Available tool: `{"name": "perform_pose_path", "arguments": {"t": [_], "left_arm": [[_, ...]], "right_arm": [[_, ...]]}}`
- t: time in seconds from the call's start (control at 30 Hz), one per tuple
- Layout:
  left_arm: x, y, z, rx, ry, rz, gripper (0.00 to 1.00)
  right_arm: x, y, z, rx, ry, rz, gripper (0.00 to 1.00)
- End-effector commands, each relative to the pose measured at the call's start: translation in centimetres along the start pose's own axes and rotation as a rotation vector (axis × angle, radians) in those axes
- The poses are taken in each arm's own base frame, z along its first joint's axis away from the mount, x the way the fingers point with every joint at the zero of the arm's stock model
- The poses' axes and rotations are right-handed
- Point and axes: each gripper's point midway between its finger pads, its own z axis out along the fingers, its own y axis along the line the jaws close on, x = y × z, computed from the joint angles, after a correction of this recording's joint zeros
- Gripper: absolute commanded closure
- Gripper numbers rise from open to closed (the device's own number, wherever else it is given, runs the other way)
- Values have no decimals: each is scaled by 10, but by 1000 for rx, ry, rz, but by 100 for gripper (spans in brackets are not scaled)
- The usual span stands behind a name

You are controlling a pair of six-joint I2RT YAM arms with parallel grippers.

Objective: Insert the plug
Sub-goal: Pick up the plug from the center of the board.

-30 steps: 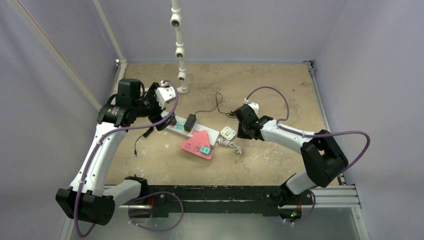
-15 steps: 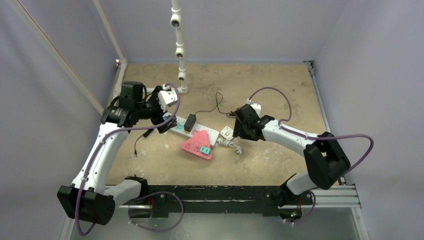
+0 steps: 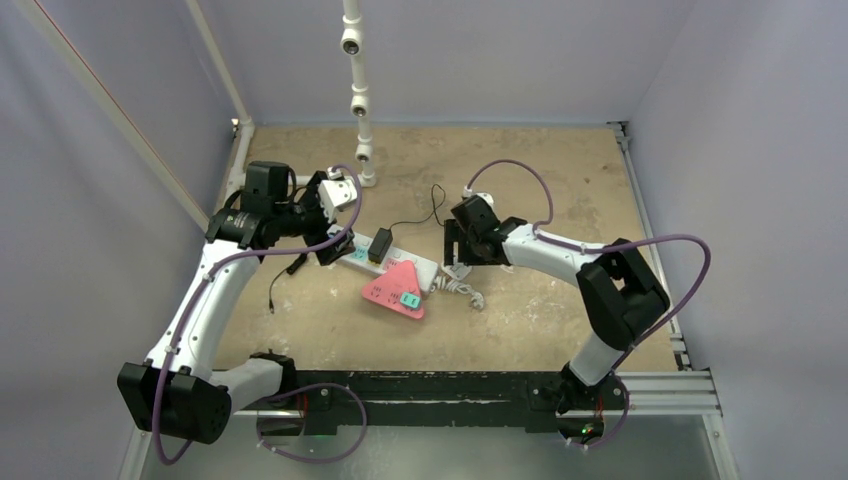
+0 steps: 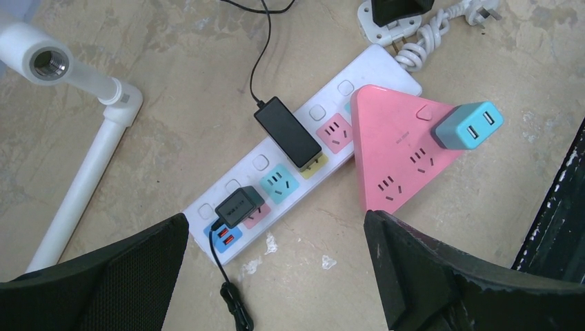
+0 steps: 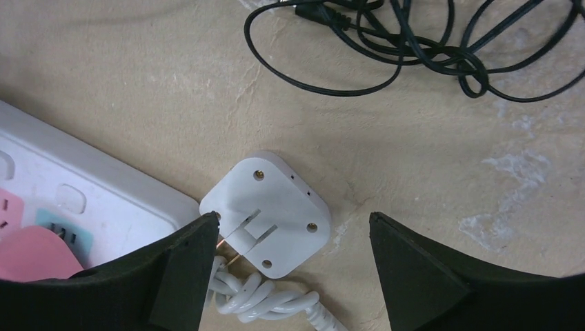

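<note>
While the left gripper hovers over the 10 o'clock end of the white power strip, its fingers stand wide apart with nothing between them. From there the strip runs toward 4 o'clock in the overhead view. On it sit a small black plug and a black adapter. A teal socket and a pink socket look free. A pink triangular strip leans against its 5 o'clock side and carries a blue USB charger.

The thing to insert is the white plug. It lies on the table just beside the strip's far right end, on its back with its flat pins pointing up. The strip's coiled white cord is at 6 o'clock of the plug and a loose black cable at 1 o'clock. The right gripper hangs directly over it, spread and grasping nothing, one finger on either side of the plug body.

I judge this to be the reach for the pick-up, with the plug not yet grasped. The next move calls for lowering, clamping on the plug's flat sides and lifting. The pins then have to be turned downward before the plug goes to a free socket at 9 o'clock. The left arm looks placed to steady the strip.
</note>
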Motion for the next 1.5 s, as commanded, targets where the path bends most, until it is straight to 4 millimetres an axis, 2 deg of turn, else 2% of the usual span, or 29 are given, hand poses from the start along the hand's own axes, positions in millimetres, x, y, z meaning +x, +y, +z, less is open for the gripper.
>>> {"name": "perform_pose_path", "arguments": {"t": [0.0, 0.17, 0.37, 0.57, 0.67, 0.8, 0.97, 1.2, 1.33, 1.47], "left_arm": [[-14, 3, -3, -7, -52, 49, 1], [-17, 7, -3, -13, -55, 51, 1], [-17, 7, -3, -13, -52, 44, 1], [-15, 8, -5, -29, -45, 52, 1], [-16, 8, -5, -30, -47, 55, 1], [-18, 8, -3, -17, -55, 51, 1], [-20, 8, -1, -3, -62, 47, 1], [-22, 7, -2, -2, -66, 50, 1], [-20, 6, -1, 4, -66, 45, 1], [-22, 4, -1, 14, -73, 37, 1]], "right_arm": [[-4, 14, 0, -65, -3, -126, 17], [7, 20, -1, -116, 23, -185, 10], [13, 25, 5, -132, 47, -224, 10], [27, 0, 18, 7, 109, -219, 16], [25, -19, 22, 116, 94, -202, 19], [18, -27, 16, 157, 54, -145, 21], [6, -21, 13, 127, 28, -126, 19], [13, -8, 24, 70, 66, -129, 20], [12, -7, 26, 67, 64, -128, 26], [9, -7, 24, 65, 49, -117, 44]]}}
